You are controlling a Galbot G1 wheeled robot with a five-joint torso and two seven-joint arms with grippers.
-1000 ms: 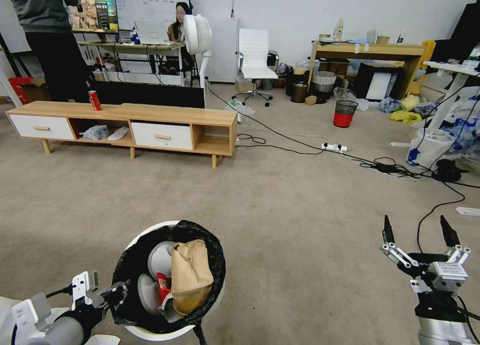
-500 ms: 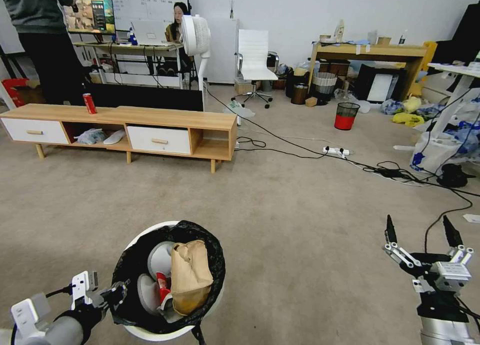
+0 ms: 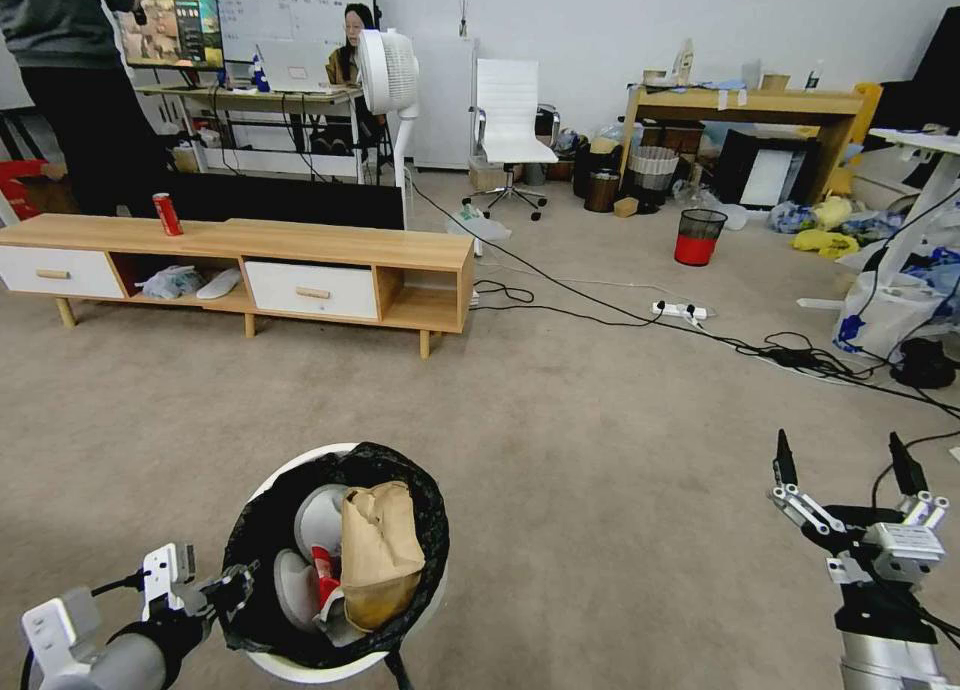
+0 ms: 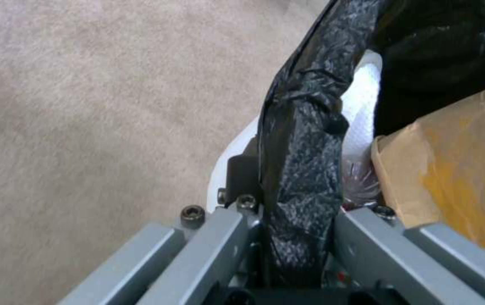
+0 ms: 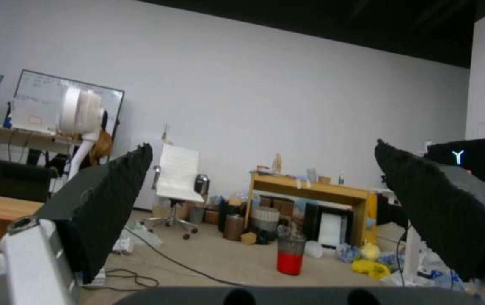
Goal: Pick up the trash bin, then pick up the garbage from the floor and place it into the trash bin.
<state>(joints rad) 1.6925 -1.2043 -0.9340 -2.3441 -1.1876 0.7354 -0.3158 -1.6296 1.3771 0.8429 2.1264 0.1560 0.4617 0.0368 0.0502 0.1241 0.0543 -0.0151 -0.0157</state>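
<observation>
The white trash bin [image 3: 300,664] with its black bag liner hangs at the lower left of the head view. My left gripper [image 3: 232,588] is shut on its bagged rim [image 4: 301,178]. Garbage lies inside the bin: a crumpled brown paper bag [image 3: 378,552], a red wrapper [image 3: 326,573] and white pieces [image 3: 322,515]. The brown bag [image 4: 457,165] also shows close up in the left wrist view. At the lower right my right gripper [image 3: 846,458] is open and empty, held above the carpet with its fingers [image 5: 104,203] spread wide.
A low wooden TV bench [image 3: 250,260] with an upright red can [image 3: 166,214] stands ahead left. Black cables and a power strip [image 3: 680,312] cross the carpet to the right. A red-and-black mesh wastebasket [image 3: 697,236], a fan [image 3: 388,75], an office chair [image 3: 510,120] and desks stand farther back.
The whole head view has shifted: the bench, wastebasket and cables slid a little, so the camera moved. Both grippers and the bin hold the same places relative to me.
</observation>
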